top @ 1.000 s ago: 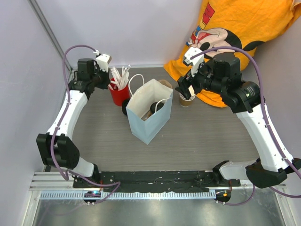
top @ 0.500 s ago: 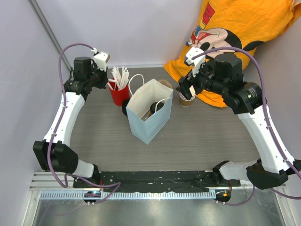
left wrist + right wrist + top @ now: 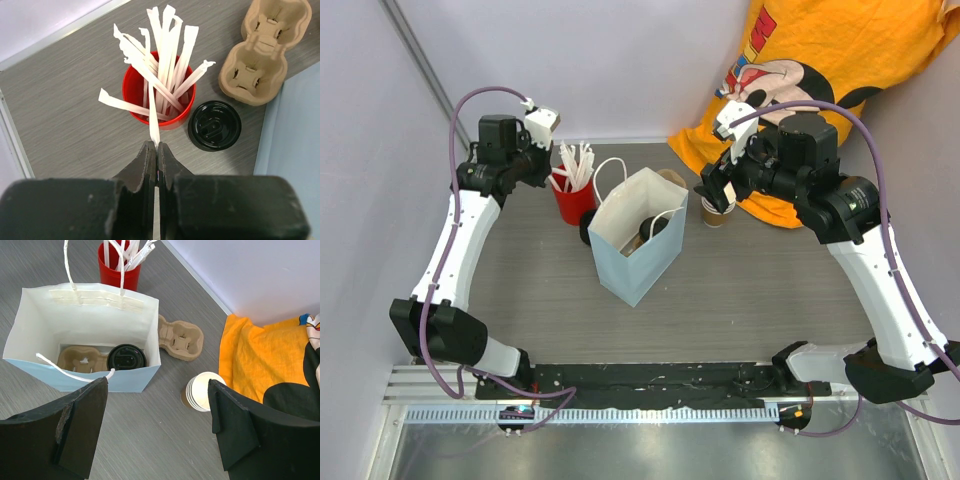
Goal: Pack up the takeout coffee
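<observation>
The takeout coffee, seen from above as a round black lid, stands in a pulp tray inside the open pale blue paper bag; its brown wall is hidden. My right gripper is open wide and empty, hovering above the table between the bag and a stack of lidless kraft cups; in the top view it is above those cups. My left gripper is shut on a white stick that reaches into the red cup. The top view shows it beside the red cup.
A loose black lid lies on the table beside the red cup. A second pulp cup-carrier lies behind the bag, also in the right wrist view. An orange printed cloth covers the back right corner. Walls close in at the left and back.
My left wrist has shifted slightly back and up by the red cup. The right arm has barely moved. The bag and cups stay in place.
</observation>
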`<act>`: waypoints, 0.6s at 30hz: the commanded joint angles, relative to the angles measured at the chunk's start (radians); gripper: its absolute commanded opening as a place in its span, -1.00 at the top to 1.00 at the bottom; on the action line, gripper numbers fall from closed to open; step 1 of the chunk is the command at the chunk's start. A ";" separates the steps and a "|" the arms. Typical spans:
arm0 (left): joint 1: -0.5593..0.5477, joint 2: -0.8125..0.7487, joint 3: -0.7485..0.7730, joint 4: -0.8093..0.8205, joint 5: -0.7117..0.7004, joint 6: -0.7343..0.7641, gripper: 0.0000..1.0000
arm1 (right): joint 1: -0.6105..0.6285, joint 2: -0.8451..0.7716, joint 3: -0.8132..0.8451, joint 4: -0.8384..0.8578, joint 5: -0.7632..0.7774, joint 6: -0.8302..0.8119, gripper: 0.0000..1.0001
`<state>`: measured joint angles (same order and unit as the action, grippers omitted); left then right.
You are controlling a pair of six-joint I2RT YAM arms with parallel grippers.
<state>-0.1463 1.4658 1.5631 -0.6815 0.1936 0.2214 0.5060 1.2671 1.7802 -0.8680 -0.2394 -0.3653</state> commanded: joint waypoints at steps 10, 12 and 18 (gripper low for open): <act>-0.012 -0.008 0.121 -0.165 0.006 0.076 0.90 | -0.007 -0.026 0.005 0.032 -0.024 0.011 -0.70; -0.012 -0.021 0.121 -0.181 -0.002 0.087 0.92 | -0.009 -0.026 0.004 0.032 -0.029 0.011 -0.70; -0.012 -0.051 0.173 -0.251 0.003 0.101 0.92 | -0.011 -0.025 0.005 0.032 -0.032 0.012 -0.70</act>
<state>-0.1535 1.4700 1.6642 -0.8722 0.1917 0.2974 0.5007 1.2671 1.7798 -0.8680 -0.2577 -0.3634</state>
